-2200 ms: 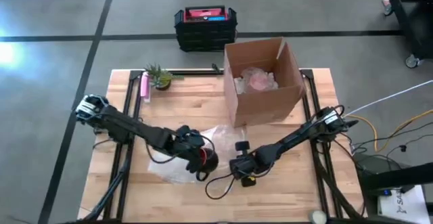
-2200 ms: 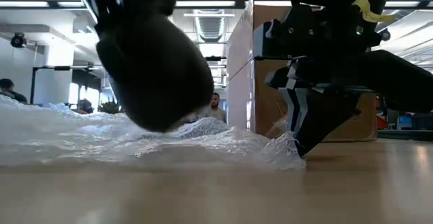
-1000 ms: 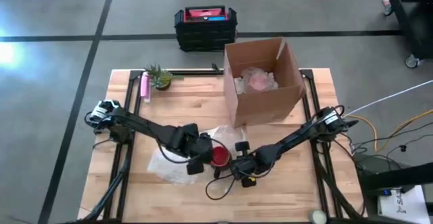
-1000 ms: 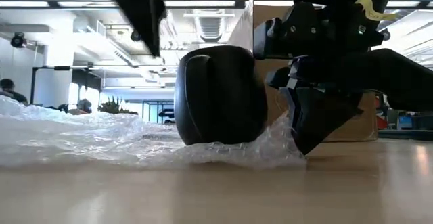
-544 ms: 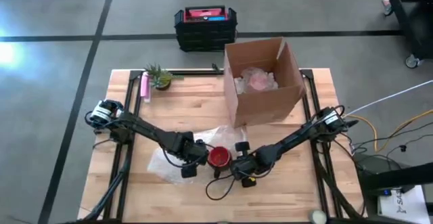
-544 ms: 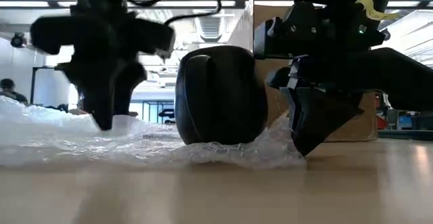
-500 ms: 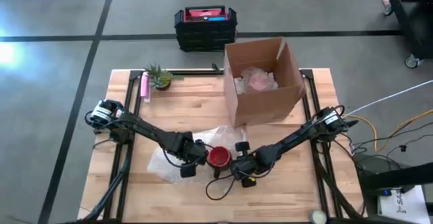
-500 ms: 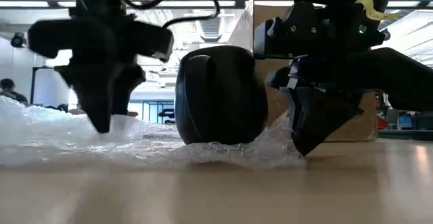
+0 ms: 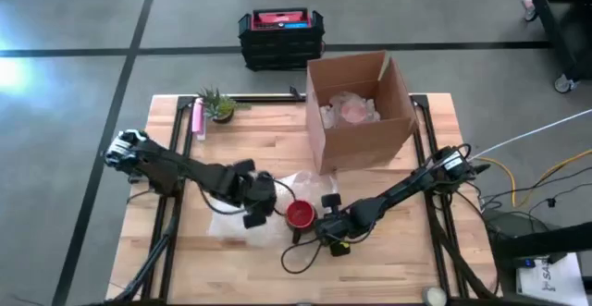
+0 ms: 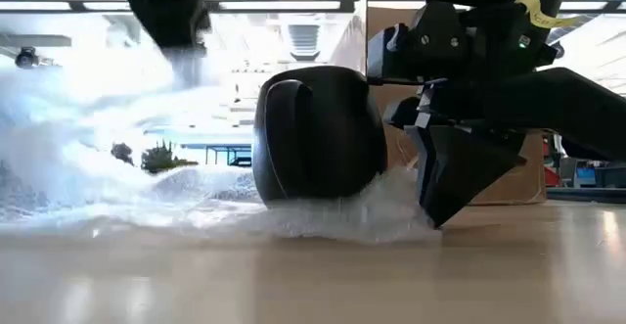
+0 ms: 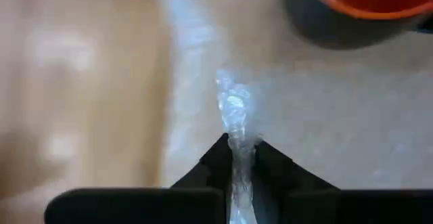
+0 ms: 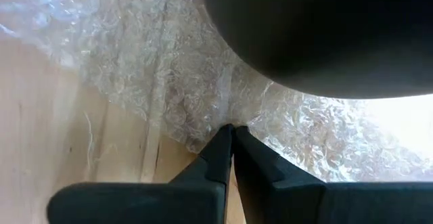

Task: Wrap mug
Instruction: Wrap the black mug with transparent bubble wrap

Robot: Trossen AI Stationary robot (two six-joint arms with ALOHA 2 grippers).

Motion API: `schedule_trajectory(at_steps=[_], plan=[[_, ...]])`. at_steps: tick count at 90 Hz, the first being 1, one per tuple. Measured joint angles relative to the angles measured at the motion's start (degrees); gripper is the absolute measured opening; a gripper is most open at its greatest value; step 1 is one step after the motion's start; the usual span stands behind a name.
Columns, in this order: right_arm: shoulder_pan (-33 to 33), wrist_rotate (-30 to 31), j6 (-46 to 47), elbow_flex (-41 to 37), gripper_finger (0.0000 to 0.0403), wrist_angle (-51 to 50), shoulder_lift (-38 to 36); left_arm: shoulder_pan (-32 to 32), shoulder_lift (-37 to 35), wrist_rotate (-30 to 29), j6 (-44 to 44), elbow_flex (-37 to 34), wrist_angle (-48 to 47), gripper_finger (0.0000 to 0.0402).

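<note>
Claws pinched bubble wrap at opposite edges, mug between.
Left claw lifted its edge; right claw pinned the other; slippage could topple the mug.

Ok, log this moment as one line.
left pincer: lifting clear bubble wrap sheet | black red-lined mug: upright on wrap | right pincer: pinning wrap edge
</note>
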Motion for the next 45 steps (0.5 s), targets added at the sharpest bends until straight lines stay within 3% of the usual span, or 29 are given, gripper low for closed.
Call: schedule_trajectory(at_steps=[17, 45], plan=[[0.0, -0.2, 0.0, 0.0, 0.0002, 0.0, 0.0, 0.0, -8.7, -10.0, -12.2, -0.4, -11.7, 0.0009], [0.0, -0.3, 0.0, 0.0, 0.0002, 0.3, 0.0, 0.6, -21.0, -12.2, -30.9, -15.8, -12.4, 0.0008]])
